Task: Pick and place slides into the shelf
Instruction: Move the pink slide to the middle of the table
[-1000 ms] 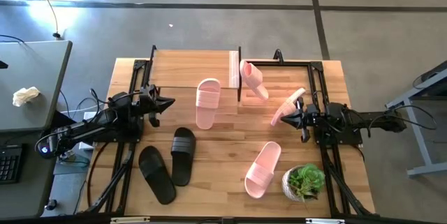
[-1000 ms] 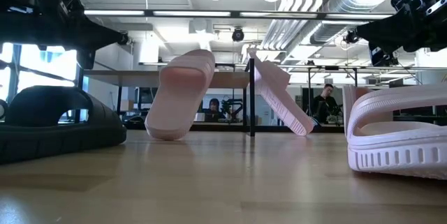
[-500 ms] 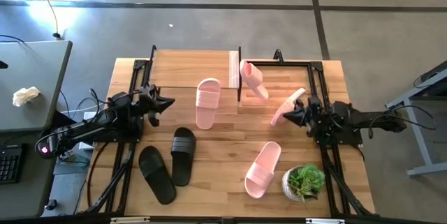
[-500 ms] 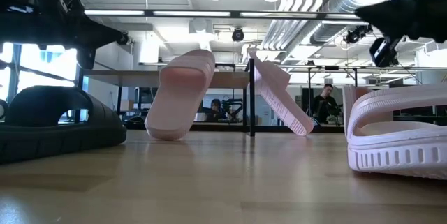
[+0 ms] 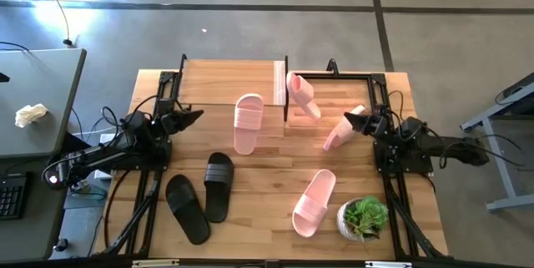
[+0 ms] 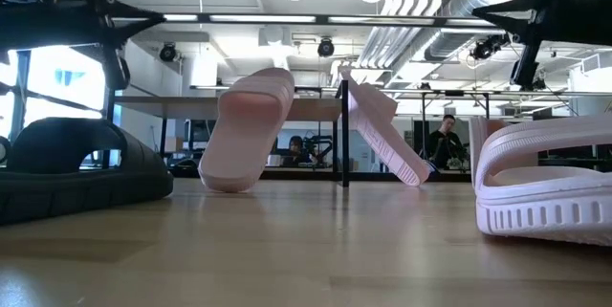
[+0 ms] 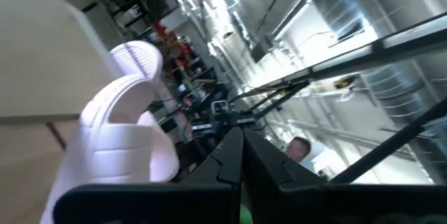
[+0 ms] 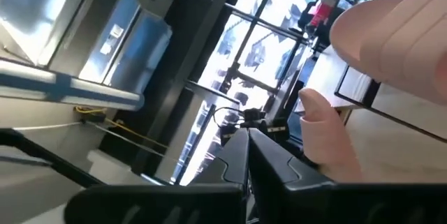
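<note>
My left gripper is shut and hovers left of a pink slide that stands tilted, its far end against the shelf front. My right gripper is shut and hovers just right of another pink slide lying tilted on the table; I see no touch. A third pink slide leans on the shelf's right end. The fourth pink slide lies flat near the front. Two black slides lie side by side at the front left. Both wrist views show fingertips meeting.
A potted green plant stands at the table's near right corner beside the flat pink slide. Black metal frame rails run along both table sides. Bare wood lies between the black slides and the flat pink slide.
Both grippers have risen and tipped their fingers upward. My right gripper has drawn toward the far edge, alongside the tilted pink slide's upper end. My left gripper has shifted slightly toward the far edge. No slide has moved.
</note>
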You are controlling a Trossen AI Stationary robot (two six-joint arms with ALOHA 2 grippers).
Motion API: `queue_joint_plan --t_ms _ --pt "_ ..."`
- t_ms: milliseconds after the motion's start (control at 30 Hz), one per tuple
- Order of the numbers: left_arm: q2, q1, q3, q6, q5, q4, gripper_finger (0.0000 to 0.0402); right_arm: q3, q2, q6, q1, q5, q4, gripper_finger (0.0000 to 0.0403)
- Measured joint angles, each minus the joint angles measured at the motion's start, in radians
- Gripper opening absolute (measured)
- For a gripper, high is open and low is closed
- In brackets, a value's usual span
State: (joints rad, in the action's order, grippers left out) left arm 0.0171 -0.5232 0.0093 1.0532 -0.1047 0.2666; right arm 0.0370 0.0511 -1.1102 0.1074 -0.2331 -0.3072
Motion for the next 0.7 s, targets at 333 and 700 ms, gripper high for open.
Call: queue_joint_plan --t_ms 333,700 --pt "0.000 0.000 0.000 0.003 -0.004 0.051 0.0001 0.247 0.269 -0.034 0.341 0.326 0.126 0.0111" --pt "0.000 0.000 0.000 0.026 -0.015 0.049 0.0001 0.591 0.891 0.033 0.649 0.802 0.350 0.0150"
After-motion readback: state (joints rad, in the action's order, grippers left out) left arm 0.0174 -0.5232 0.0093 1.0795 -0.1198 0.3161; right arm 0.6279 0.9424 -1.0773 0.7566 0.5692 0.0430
